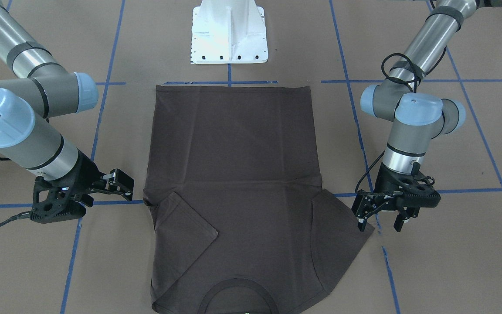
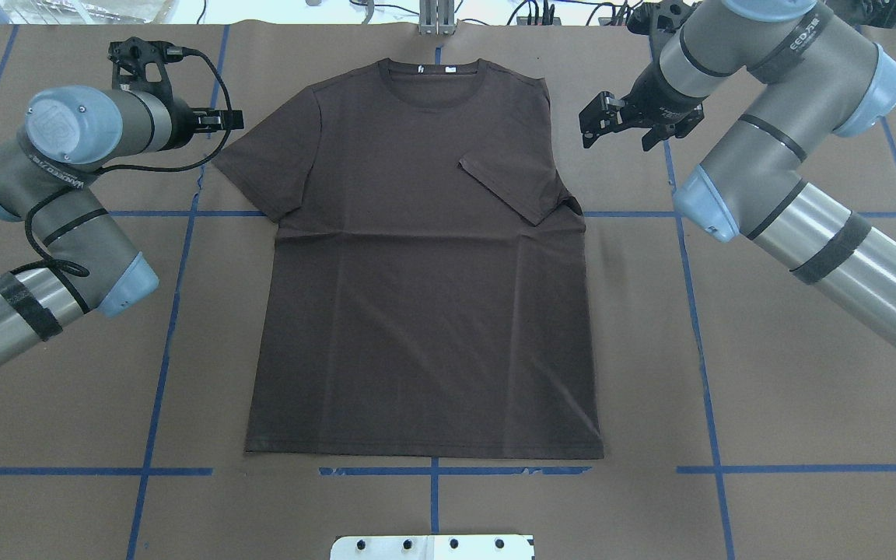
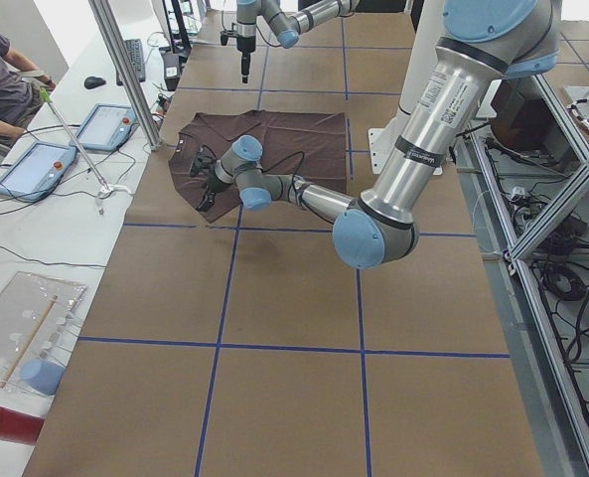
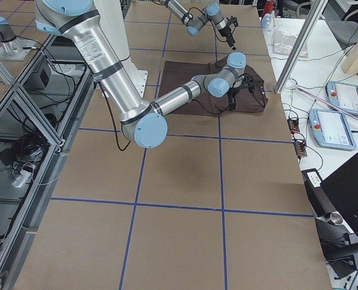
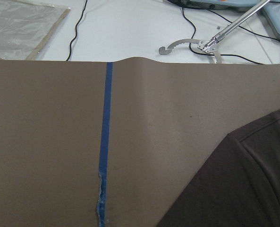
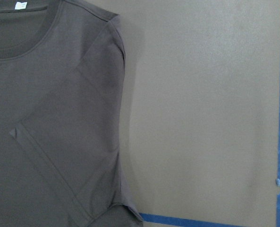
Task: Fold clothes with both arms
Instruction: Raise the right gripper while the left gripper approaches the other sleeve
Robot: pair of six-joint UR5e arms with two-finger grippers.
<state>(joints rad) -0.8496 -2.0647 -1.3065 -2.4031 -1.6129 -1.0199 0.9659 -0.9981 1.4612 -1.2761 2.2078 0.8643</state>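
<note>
A brown paper-covered table (image 2: 767, 389) marked into squares by blue tape lines (image 2: 160, 350) fills the scene. A dark brown T-shirt (image 2: 417, 311) lies flat in the middle of it, its straight hem toward the robot's white base (image 1: 229, 35) and its neck toward the far edge.

The left arm (image 2: 51, 233) reaches in along one side of the shirt and the right arm (image 2: 806, 218) along the other, both bent at the elbow toward the shoulder end.

The sleeve (image 2: 261, 163) on the robot's left side is spread out flat on the paper. The other sleeve (image 2: 506, 187) is folded inward and lies across the chest, its cuff slanting over the body.

The left gripper (image 1: 379, 224) points down just beside the outer end of the spread sleeve with its two fingers set wide apart and nothing between them; whether a fingertip touches the cloth cannot be told. The right gripper (image 2: 589, 120) hangs over bare paper near the folded shoulder, apart from the cloth, fingers likewise spread and empty.

The round ribbed collar (image 2: 432, 85) lies flat, with small white tags (image 2: 436, 70) inside the neck.
</note>
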